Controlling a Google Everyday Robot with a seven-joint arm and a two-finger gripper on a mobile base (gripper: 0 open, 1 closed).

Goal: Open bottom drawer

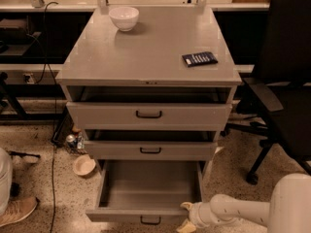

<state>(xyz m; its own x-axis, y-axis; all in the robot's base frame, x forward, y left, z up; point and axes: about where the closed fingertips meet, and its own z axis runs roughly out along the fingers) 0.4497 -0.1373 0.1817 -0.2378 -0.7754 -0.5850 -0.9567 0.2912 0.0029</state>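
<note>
The bottom drawer (pixel 146 191) of the grey cabinet stands pulled far out, its plain grey inside bare, with its small dark loop handle (pixel 150 221) at the frame's lower edge. The middle drawer (pixel 150 150) and the top drawer (pixel 148 114) are each out a little. My gripper (pixel 186 216) is at the end of the white arm (pixel 238 211), at the front right corner of the bottom drawer, to the right of its handle and not on it.
A white bowl (pixel 124 17) and a dark flat packet (pixel 199 58) lie on the cabinet top (pixel 146 47). A black office chair (pixel 284 96) stands close on the right. A small bowl (pixel 83 165), a can, a cable and a shoe (pixel 17 211) are on the floor at left.
</note>
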